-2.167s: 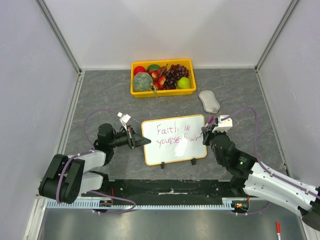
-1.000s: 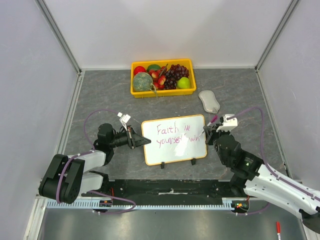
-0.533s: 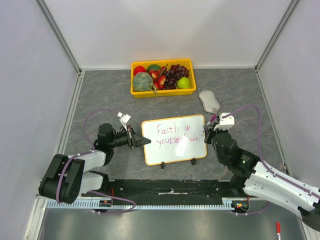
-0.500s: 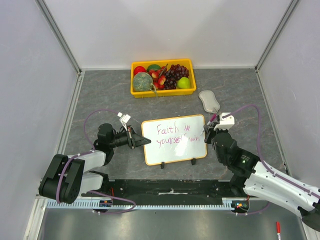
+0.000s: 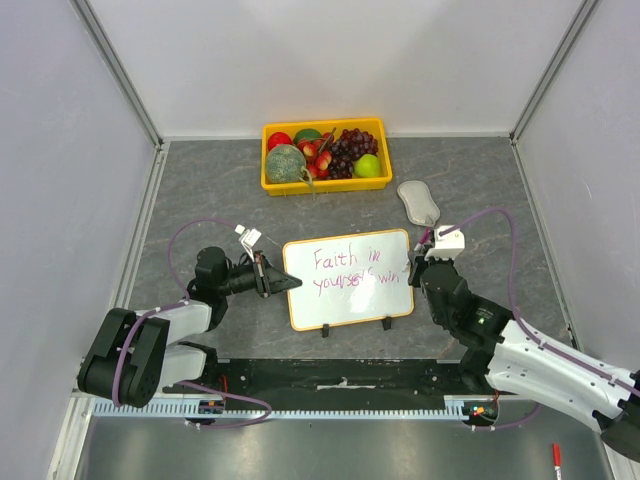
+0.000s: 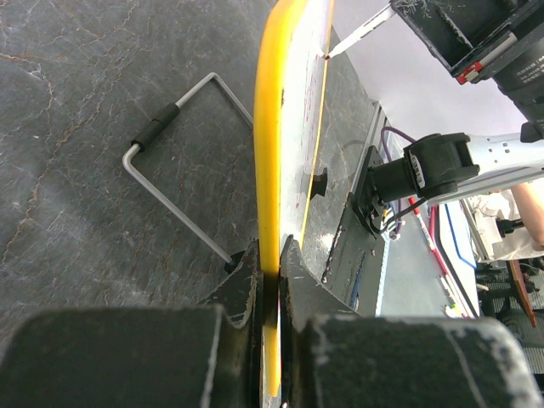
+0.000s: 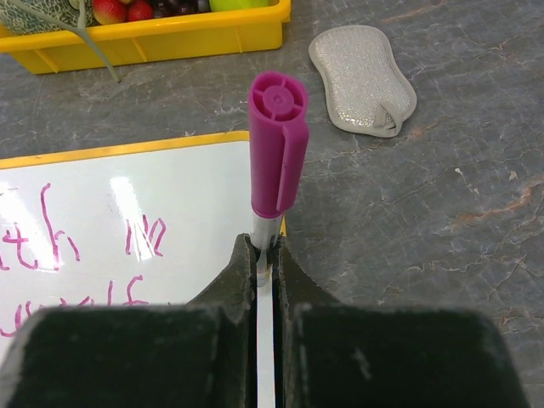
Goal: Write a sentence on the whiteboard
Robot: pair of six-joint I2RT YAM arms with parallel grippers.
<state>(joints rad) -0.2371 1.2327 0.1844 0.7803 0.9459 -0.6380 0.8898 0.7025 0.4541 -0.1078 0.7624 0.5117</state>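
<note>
The whiteboard point(image 5: 350, 255) stands tilted on a wire stand mid-table, white with a yellow-orange rim. The sentence point(image 5: 345, 270) is pink writing in two lines, "Faith in" above "yourself win". My left gripper point(image 5: 272, 281) is shut on the board's left rim point(image 6: 270, 170). My right gripper point(image 5: 416, 262) is shut on a magenta marker point(image 7: 276, 161) at the board's right edge; the marker tip point(image 6: 328, 57) touches the board face. The board point(image 7: 127, 221) shows in the right wrist view under the marker.
A yellow fruit tray point(image 5: 325, 181) with melon, grapes and apples sits at the back. A grey sponge eraser point(image 5: 418, 202) lies right of the board and shows in the right wrist view point(image 7: 361, 78). A wire stand leg point(image 6: 170, 161) rests on the table.
My right gripper with the marker moved in small strokes at the board's right edge, shifting slightly right then back left. The left gripper and board stayed still.
</note>
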